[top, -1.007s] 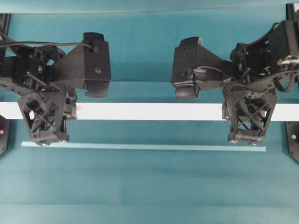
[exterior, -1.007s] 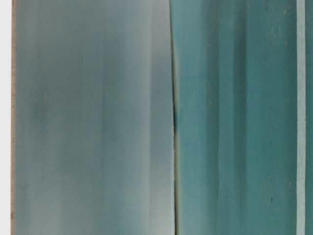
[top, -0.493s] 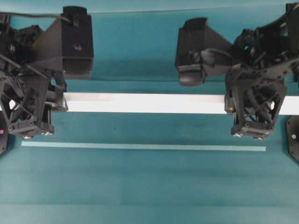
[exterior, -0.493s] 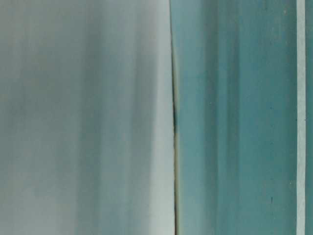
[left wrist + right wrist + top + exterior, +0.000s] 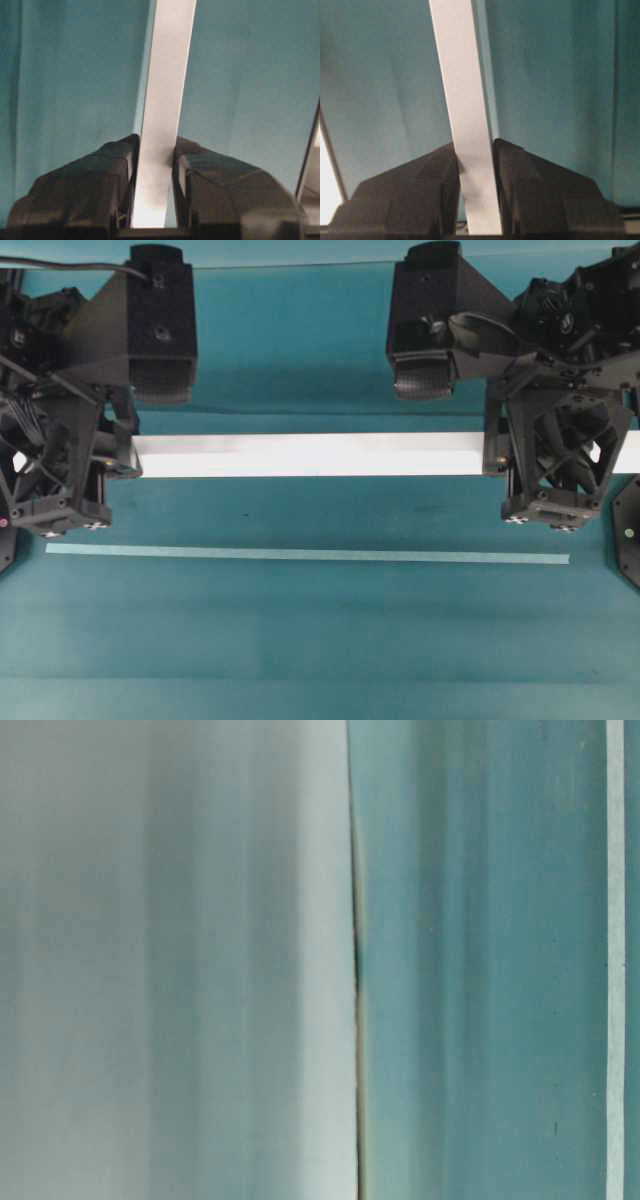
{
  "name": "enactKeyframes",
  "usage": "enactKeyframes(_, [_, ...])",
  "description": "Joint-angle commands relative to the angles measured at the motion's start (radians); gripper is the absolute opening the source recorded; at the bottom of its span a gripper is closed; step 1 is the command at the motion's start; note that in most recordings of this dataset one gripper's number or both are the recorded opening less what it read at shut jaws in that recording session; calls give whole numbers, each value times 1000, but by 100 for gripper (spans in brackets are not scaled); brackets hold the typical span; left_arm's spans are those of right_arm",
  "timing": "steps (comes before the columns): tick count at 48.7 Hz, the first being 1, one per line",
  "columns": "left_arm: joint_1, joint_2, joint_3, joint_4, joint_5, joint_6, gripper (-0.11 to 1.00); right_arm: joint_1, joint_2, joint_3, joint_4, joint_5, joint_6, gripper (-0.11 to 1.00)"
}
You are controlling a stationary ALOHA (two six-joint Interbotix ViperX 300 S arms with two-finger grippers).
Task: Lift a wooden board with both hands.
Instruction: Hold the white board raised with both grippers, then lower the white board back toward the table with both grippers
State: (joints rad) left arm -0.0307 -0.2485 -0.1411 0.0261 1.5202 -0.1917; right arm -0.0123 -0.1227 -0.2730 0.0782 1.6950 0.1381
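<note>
Both ends of the wooden board [image 5: 310, 454] vanish behind the left end effector [image 5: 154, 165] and right end effector [image 5: 476, 165], each pinching it above the teal worktop [image 5: 320, 630].

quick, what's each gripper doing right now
left gripper: closed on the wooden board, near its left end.
right gripper: closed on the wooden board, near its right end.

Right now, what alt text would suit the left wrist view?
The left end effector grips a long, narrow white wooden board between two black fingers, and the board runs away up the frame over a teal table surface.
</note>
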Motion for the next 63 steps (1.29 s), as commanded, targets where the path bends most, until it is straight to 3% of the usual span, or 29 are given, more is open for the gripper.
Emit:
enactKeyframes(1, [5,17,-48,3,-28,-18,17,-2,25,-37,3,-29,31,21])
enactKeyframes(47, [3,25,-74,3,37,-21,17,-2,23,-15,6,-28,28,21])
enactKeyframes(56, [5,25,-66,3,38,-20,17,-2,25,20,3,-32,26,21])
enactKeyframes(63, [5,23,-25,5,11,-14,17,0,31,103,3,-38,17,21])
